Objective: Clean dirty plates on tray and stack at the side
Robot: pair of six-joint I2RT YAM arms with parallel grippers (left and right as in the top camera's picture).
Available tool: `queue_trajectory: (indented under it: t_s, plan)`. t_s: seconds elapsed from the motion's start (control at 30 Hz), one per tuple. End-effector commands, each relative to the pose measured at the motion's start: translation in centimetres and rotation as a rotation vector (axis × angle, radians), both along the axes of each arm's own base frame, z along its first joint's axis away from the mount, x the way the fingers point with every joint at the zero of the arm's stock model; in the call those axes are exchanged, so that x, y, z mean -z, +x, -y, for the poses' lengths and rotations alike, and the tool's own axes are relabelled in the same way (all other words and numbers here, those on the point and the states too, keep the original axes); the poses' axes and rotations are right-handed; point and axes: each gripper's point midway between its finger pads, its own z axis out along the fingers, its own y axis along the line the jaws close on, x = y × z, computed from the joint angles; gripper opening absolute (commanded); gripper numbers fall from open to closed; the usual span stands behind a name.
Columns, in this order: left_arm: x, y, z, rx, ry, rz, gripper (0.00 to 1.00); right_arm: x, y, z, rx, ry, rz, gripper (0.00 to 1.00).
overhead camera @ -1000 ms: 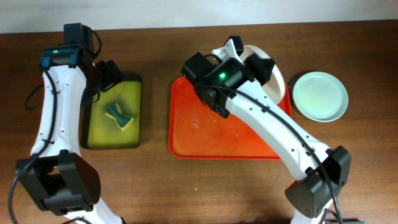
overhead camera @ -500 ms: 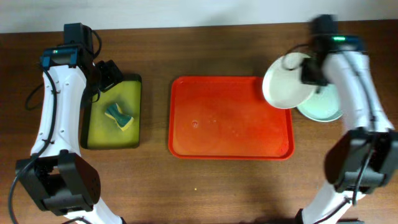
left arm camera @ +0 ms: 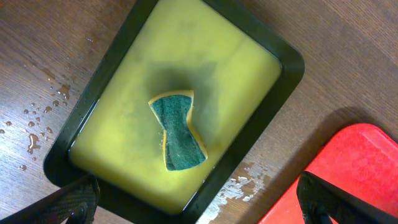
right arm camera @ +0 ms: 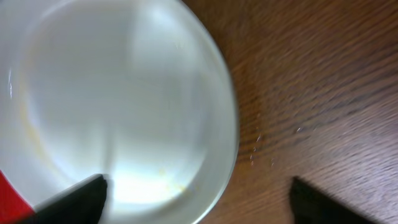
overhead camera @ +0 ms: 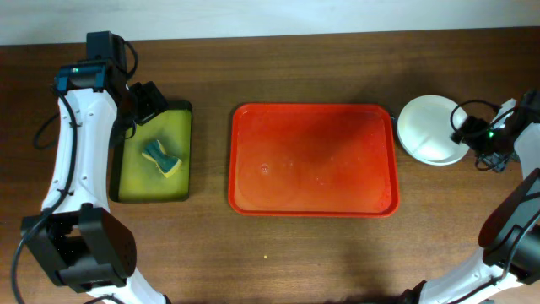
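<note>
Stacking looks all but done: the tray (overhead camera: 312,160) at mid-frame lies bare, the white plate (overhead camera: 430,128) sits just right of it, and with left gripper (left arm camera: 196,193) and right gripper (right arm camera: 196,190) both gaping empty, only backing away seems needed.

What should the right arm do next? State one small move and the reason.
Probably lift the right gripper clear and draw it back. Its jaws stand open, gripping nothing. The white plate lies flat just right of the red-orange tray, which holds no plates. The left gripper hangs open over the sponge.
</note>
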Motion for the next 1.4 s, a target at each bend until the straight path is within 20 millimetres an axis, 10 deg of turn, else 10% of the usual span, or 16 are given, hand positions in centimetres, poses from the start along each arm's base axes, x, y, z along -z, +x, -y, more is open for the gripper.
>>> queue_trajectory:
  t_s: [0.0,0.17,0.3,0.47,0.8,1.07,1.2,1.37]
  plan:
    - [-0.2,0.2,0.1,0.003,-0.005,0.009,0.99,-4.4,0.5,-0.1,0.01,-0.029,0.065,0.99]
    - [-0.2,0.2,0.1,0.003,-0.005,0.009,0.99,-18.6,-5.1,-4.9,0.031,-0.121,0.259,0.99]
    - [-0.2,0.2,0.1,0.003,-0.005,0.009,0.99,-23.0,-10.6,-12.0,-0.079,-0.118,0.32,0.99]
    - [-0.2,0.2,0.1,0.003,-0.005,0.009,0.99,-22.1,-15.6,-15.9,-0.137,-0.039,0.202,0.99]
    - [-0.2,0.2,0.1,0.003,-0.005,0.009,0.99,-19.0,-13.6,-15.0,-0.133,0.02,0.07,0.99]
    - [-0.2,0.2,0.1,0.003,-0.005,0.009,0.99,-25.9,-17.9,-22.1,-0.464,-0.267,0.543,0.99]
    - [-0.2,0.2,0.1,0.003,-0.005,0.009,1.0,-23.0,-21.0,-21.8,-0.461,-0.286,0.598,0.99]
    - [-0.2,0.2,0.1,0.003,-0.005,0.009,0.99,-19.0,-19.2,-22.0,-0.442,-0.303,0.736,0.99]
